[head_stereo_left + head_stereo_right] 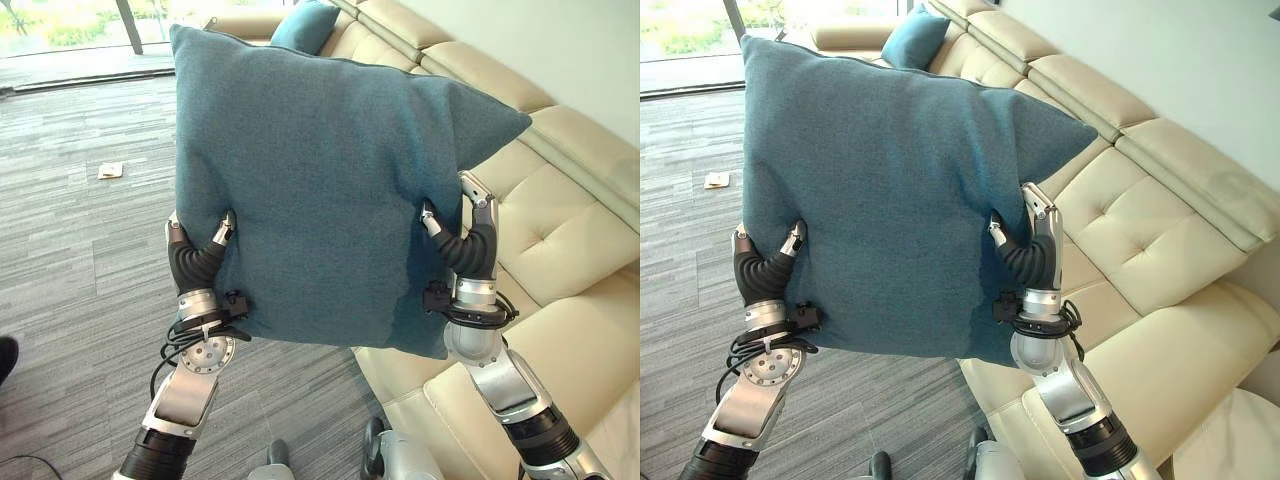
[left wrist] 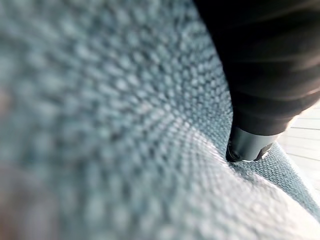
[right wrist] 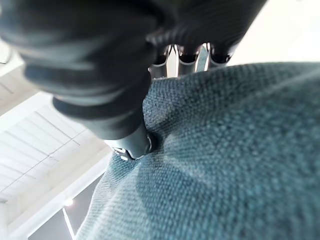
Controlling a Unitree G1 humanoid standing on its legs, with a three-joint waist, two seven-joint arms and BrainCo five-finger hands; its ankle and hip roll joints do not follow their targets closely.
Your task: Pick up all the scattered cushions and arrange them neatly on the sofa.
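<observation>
Teal woven fabric, a large square cushion [image 1: 320, 190], hangs above the floor beside the cream leather sofa [image 1: 560, 230], pinched by the left hand [image 1: 200, 255] and right hand [image 1: 462, 240]. 1 smaller teal cushion [image 1: 305, 25] already sits on the sofa; placing this one remains.

A large teal cushion [image 1: 890, 200] is held up in the air between both hands, tilted, its face toward the camera. The left hand [image 1: 765, 265] pinches its lower left edge, thumb pressed into the fabric; the right hand [image 1: 1030, 250] pinches its right edge. Behind and to the right stands a cream leather sofa [image 1: 1160, 230], with a second teal cushion [image 1: 912, 38] at its far end. A scrap of paper [image 1: 716, 180] lies on the grey floor [image 1: 680, 140], far left.
</observation>
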